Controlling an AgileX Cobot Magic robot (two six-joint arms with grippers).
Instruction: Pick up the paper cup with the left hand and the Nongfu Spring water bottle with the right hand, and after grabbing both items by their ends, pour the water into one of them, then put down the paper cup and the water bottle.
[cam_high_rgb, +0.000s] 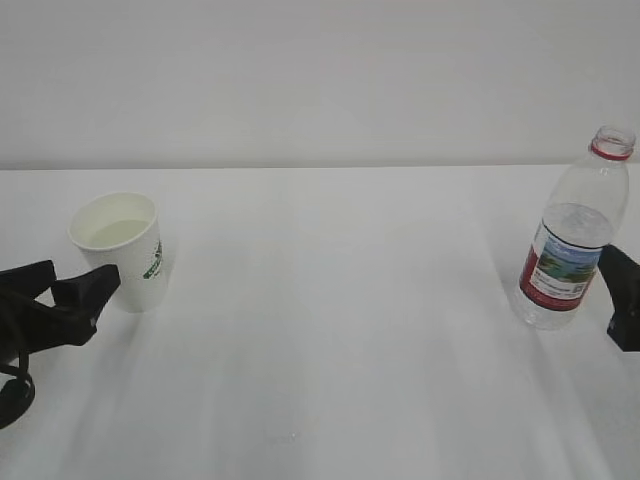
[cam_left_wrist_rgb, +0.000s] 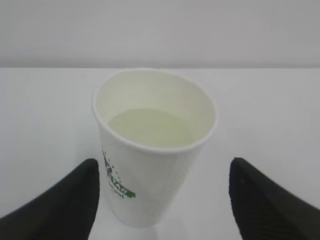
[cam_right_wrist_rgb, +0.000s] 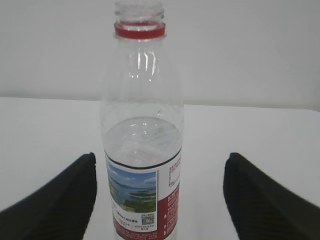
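The paper cup (cam_high_rgb: 120, 250) stands upright at the left of the white table (cam_high_rgb: 340, 330), with water (cam_left_wrist_rgb: 150, 128) in it. The left hand (cam_left_wrist_rgb: 162, 200) sits just near it, fingers spread, not touching. Far right, the uncapped water bottle (cam_high_rgb: 575, 235) stands upright, partly full, in front of the right hand's (cam_right_wrist_rgb: 157, 200) spread fingers, untouched.

Upright white paper cup (cam_high_rgb: 118, 249) holding water (cam_left_wrist_rgb: 150, 128); uncapped Nongfu Spring water bottle (cam_high_rgb: 574, 235) upright far right
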